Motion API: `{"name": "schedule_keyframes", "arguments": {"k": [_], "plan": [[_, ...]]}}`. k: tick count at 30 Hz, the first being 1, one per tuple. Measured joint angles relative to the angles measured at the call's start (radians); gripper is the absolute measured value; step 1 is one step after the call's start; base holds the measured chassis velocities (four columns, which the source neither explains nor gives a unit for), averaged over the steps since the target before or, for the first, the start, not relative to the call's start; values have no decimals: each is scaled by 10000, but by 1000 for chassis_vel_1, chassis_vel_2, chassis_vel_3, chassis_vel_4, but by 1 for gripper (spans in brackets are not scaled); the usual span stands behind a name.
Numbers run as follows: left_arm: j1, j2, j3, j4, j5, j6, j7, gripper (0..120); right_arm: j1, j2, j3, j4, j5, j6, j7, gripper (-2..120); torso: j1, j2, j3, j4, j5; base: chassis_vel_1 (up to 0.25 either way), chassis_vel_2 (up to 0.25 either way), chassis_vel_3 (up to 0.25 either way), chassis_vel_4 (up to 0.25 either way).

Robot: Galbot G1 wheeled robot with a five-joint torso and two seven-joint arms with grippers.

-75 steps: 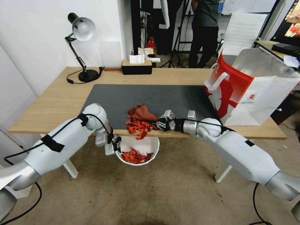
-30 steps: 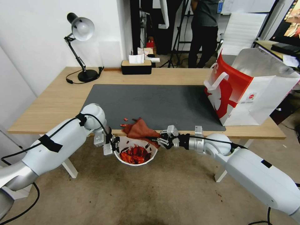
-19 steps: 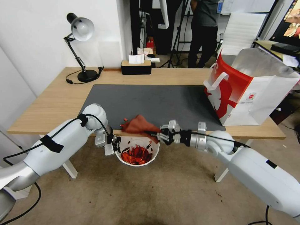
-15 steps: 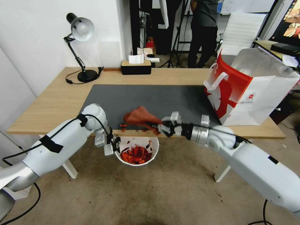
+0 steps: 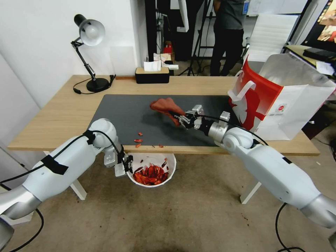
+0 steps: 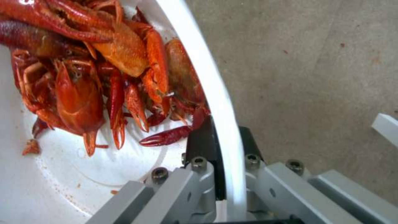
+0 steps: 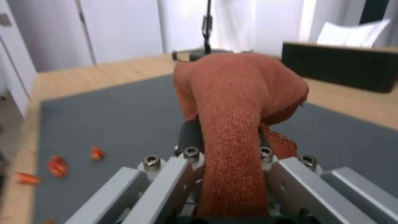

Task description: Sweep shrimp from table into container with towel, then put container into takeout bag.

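A plain white container is seen holding glossy red-orange shrimp, with a few red-orange bits scattered on the dark grey mat. The table is topped in light wood grain. A dull rust-red towel is shown, its weave knitted. The takeout bag is white with red print and silver lining.

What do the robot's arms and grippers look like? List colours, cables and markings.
Both arms have glossy white shells with rounded joints and silvery metal sections. A black cable runs along each, and black tape bands wrap them. The left gripper and right gripper are grey metal with visible bolts and black fingers.
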Motion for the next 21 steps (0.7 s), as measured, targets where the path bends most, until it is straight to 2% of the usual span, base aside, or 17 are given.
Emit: {"name": "schedule_keyframes", "arguments": {"k": [1, 5, 7, 10, 16, 21], "plan": [[39, 64, -72, 0, 2, 0, 0, 0, 207, 282, -197, -476, -99, 10, -14, 5, -1, 0, 0, 0, -1, 0, 0, 0, 0], [70, 111, -130, -1, 3, -1, 0, 0, 451, 597, -373, -989, -177, 19, -76, 5, 0, 0, 0, 0, 1, 0, 0, 0, 0], [119, 203, -222, -18, 1, -2, 1, 0, 918, 1161, -786, -2087, -350, 16, -300, 5, 1, 0, 0, 2, 0, 0, 0, 0, 0], [199, 249, -314, -25, 0, -3, 0, 0, 1261, 1527, -1104, -2905, -527, 12, -591, 5, 1, 0, 0, -2, -2, 0, 0, 0, 0], [353, 340, -445, -66, -3, -5, -5, 0, 1530, 1756, -1400, -3320, -693, 37, -1128, 5, -2, 2, -6, -4, -6, 0, 0, 0, 0], [450, 443, -585, -85, -9, -7, -19, 0, 1541, 1696, -1674, -3065, -778, 4, -1553, 5, -1, 1, -5, 0, 0, 0, 0, 0, 0]]}}
